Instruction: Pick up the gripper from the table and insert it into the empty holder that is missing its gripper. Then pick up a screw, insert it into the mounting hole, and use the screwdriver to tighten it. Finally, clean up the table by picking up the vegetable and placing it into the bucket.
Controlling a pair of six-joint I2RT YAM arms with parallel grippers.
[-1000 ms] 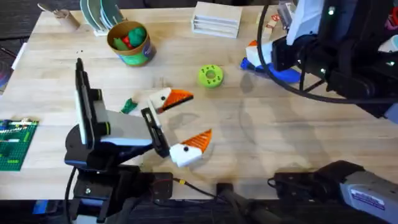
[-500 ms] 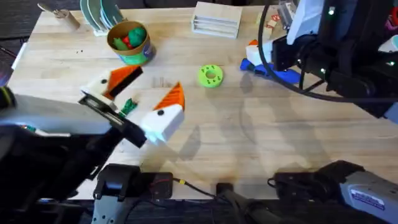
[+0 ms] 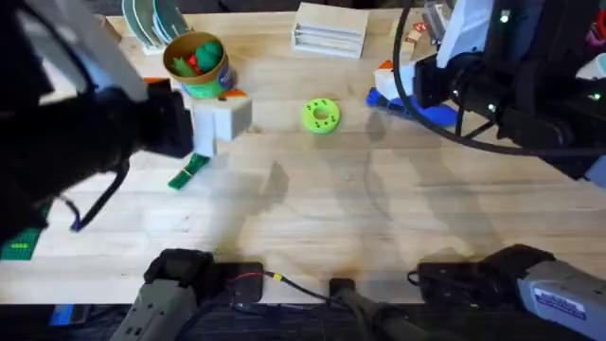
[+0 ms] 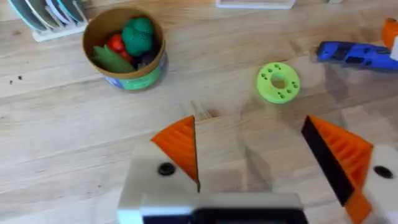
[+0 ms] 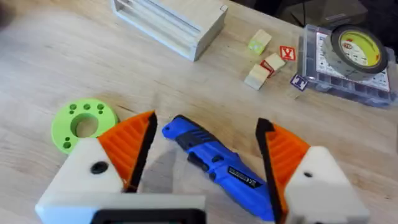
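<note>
The bucket (image 3: 197,64) stands at the table's far left with toys already inside, and the left gripper (image 4: 252,155) hangs just beside it, jaws apart and empty. The vegetable (image 3: 189,170) lies nearer the robot, its long axis slanting. The right gripper (image 5: 202,149), also apart, straddles the screwdriver (image 5: 217,165), so the right arm looks nearer.

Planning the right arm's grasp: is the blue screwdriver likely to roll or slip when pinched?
Probably little roll risk: the screwdriver is chunky and contoured, lying flat on the table. Its blue shell looks smooth and stiff, so it may slip, though the right gripper has ribbed orange pads that should help. It sits between the open fingers, at an angle to them.
</note>
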